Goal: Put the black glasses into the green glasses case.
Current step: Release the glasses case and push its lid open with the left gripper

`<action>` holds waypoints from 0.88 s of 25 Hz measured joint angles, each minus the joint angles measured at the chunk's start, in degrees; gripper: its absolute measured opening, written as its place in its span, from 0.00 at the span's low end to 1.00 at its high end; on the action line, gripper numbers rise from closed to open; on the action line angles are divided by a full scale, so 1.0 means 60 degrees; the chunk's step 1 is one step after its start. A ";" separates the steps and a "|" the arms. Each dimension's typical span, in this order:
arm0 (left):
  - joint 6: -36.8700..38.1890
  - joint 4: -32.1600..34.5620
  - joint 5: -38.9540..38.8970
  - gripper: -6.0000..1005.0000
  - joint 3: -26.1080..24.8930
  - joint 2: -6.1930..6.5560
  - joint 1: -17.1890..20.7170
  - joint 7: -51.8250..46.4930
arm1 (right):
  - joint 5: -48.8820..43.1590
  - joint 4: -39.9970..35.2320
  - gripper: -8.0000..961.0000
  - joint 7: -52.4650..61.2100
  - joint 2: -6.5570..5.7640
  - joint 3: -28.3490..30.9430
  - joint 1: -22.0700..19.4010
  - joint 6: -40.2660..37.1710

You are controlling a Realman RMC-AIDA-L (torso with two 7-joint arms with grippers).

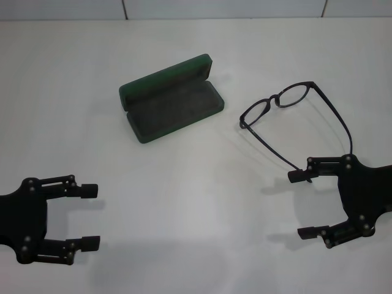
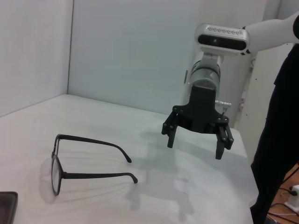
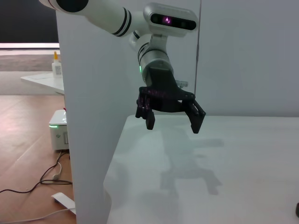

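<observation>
The green glasses case [image 1: 174,110] lies open on the white table [image 1: 184,202], lid tilted back and grey-green lining bare. To its right the black glasses [image 1: 274,98] rest unfolded, lenses toward the case and temple arms pointing at my right gripper [image 1: 300,205]. That gripper is open and holds nothing; one temple tip ends just by its upper finger [image 1: 297,177]. The left wrist view shows the glasses [image 2: 93,175] with the right gripper [image 2: 194,148] hovering beyond them. Low at the near left my left gripper [image 1: 90,217] is open and holds nothing, also visible in the right wrist view [image 3: 172,126].
A corner of the case [image 2: 7,207] peeks into the left wrist view. White walls back the table. Off the table's left edge, the right wrist view shows a floor with cables and a small white box [image 3: 58,133].
</observation>
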 joint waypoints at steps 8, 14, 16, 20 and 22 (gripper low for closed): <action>0.0002 0.0000 -0.0006 0.84 0.0002 -0.0001 -0.0017 -0.0002 | 0.0000 0.0000 0.90 0.0000 0.0000 0.0000 0.0013 0.0000; 0.0003 -0.0001 -0.0015 0.84 -0.0055 -0.0030 -0.0013 -0.0006 | 0.0000 0.0000 0.90 0.0000 0.0000 0.0000 0.0015 0.0000; 0.0002 -0.0001 -0.0175 0.84 -0.0215 -0.0077 -0.0026 -0.0208 | 0.0000 -0.0001 0.90 0.0000 0.0008 0.0012 0.0015 -0.0001; -0.0050 -0.0003 -0.0832 0.82 -0.0611 -0.0130 -0.0199 -0.1937 | 0.0000 0.0000 0.90 0.0000 0.0029 0.0051 -0.0011 -0.0001; -0.0085 -0.0002 -0.1049 0.82 -0.0813 -0.0130 -0.0416 -0.2983 | 0.0000 0.0000 0.90 0.0000 0.0042 0.0058 -0.0029 -0.0004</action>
